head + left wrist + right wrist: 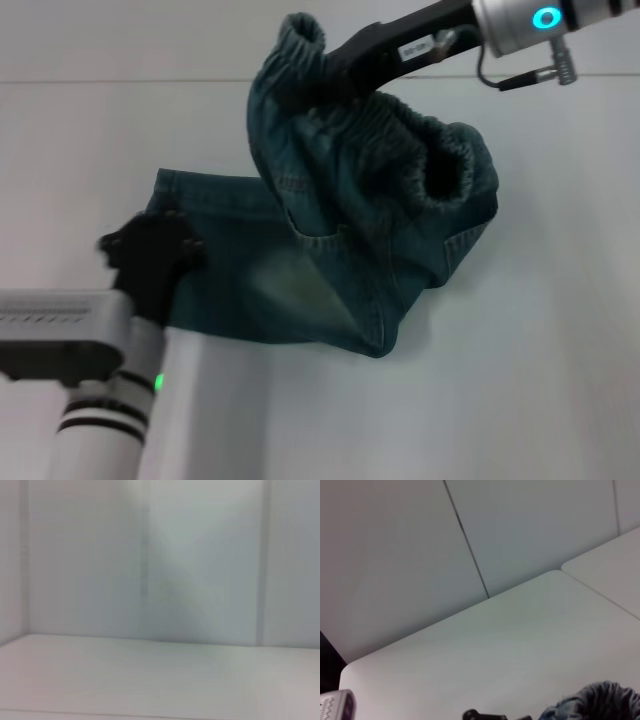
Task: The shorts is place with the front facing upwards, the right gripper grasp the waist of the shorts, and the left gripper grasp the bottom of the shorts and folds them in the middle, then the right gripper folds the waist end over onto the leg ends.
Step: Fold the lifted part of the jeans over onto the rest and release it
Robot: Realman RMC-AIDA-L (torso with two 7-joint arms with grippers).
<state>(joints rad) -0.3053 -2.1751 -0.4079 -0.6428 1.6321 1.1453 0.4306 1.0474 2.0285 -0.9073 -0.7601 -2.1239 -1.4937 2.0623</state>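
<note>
The blue denim shorts (320,280) are folded lengthwise, with the leg half flat on the white table. In the head view my right gripper (335,72) is shut on the waist (440,165) and holds it up in the air, so the gathered band hangs open and bunched. The bottom of the shorts (168,188) lies flat at the left. My left gripper (150,255) moves above that hem edge, blurred. A bit of denim (600,700) shows in the right wrist view. The left wrist view shows only table and wall.
The white table (520,380) spreads out to the right and front of the shorts. A wall with panel seams (465,535) stands behind the table. My left arm (100,400) comes in low from the near left.
</note>
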